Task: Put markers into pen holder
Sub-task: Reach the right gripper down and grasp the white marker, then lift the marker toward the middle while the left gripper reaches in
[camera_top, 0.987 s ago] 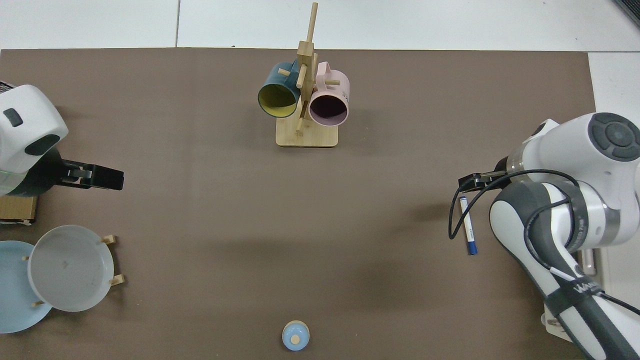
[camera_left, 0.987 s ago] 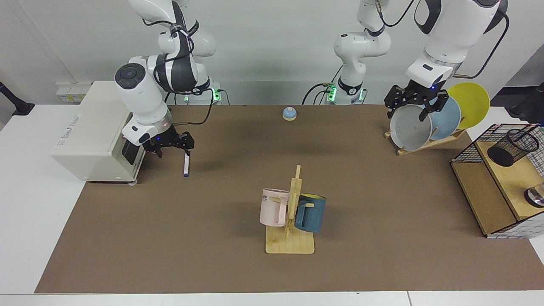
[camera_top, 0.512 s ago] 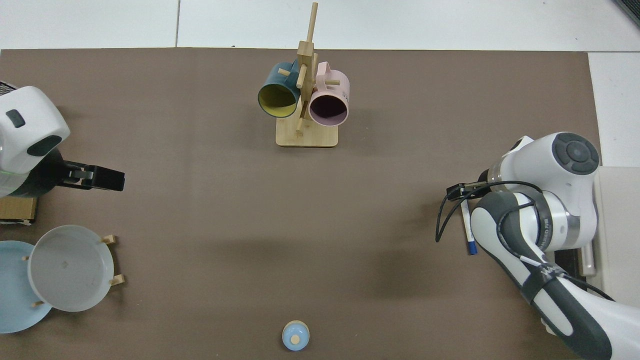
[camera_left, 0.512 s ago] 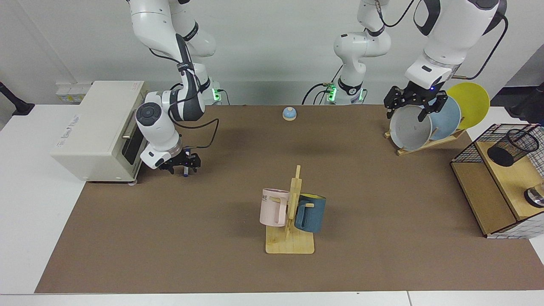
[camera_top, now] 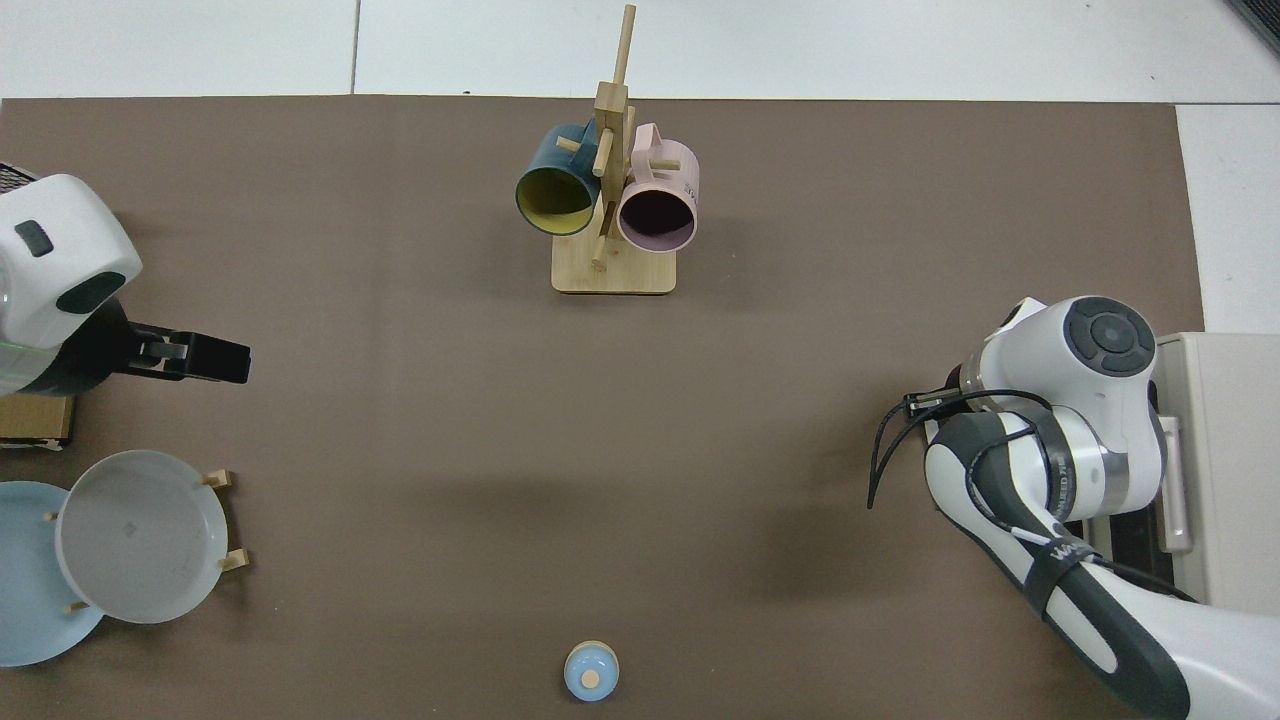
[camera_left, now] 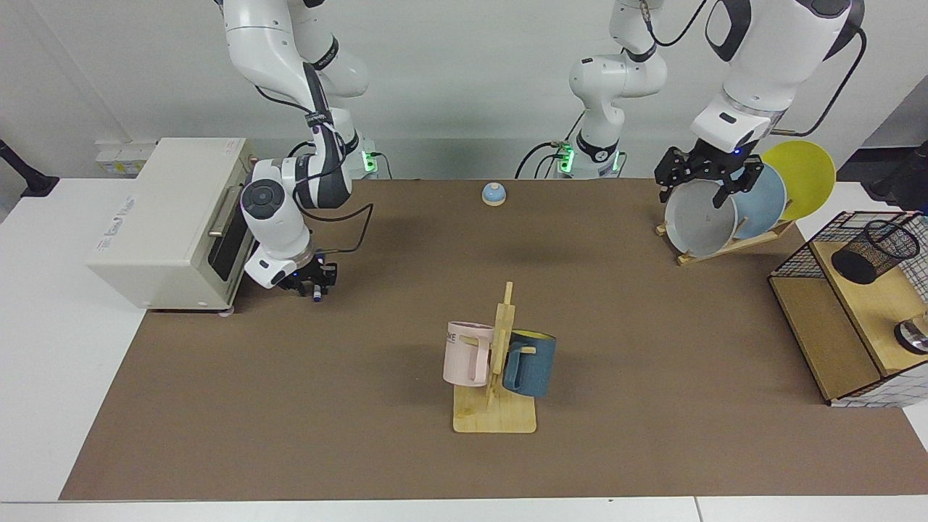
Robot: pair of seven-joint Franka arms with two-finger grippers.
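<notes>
Facing view: the right gripper (camera_left: 313,281) was seen low at left-centre, directly over the marker (camera_left: 317,293). Whether it was open or closed could not be told. The left gripper (camera_left: 702,177), open, waited at upper right, nearer the pen holder (camera_left: 873,251).

Right tool (camera_left: 316,278) lowered onto marker (camera_left: 317,292), narrowed around it; arm hides marker from above.

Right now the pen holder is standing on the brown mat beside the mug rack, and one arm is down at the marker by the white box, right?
Not quite. The facing view shows the pen holder on the wooden shelf box at the table's edge, far from the mug rack. The rest holds: the right gripper is down at the marker by the white box.
</notes>
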